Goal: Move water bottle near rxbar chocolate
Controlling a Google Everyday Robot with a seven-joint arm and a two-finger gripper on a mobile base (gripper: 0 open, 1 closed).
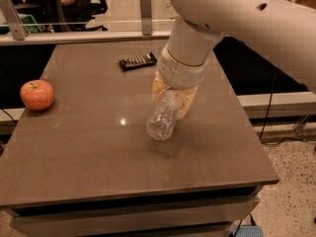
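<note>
The water bottle (163, 116) is a clear crinkled plastic bottle. It hangs tilted above the table, base toward the camera, its neck end held between the tan fingers (186, 102) of my gripper (172, 95). The gripper sits under the white arm at the table's middle right and is shut on the bottle. The rxbar chocolate (138, 61) is a flat black bar with pale lettering. It lies on the table at the back centre, behind and to the left of the gripper, apart from the bottle.
A red apple (37, 94) sits near the table's left edge. The brown table (74, 152) has a metal rail (84, 33) behind its far edge. The floor drops away on the right (291, 172).
</note>
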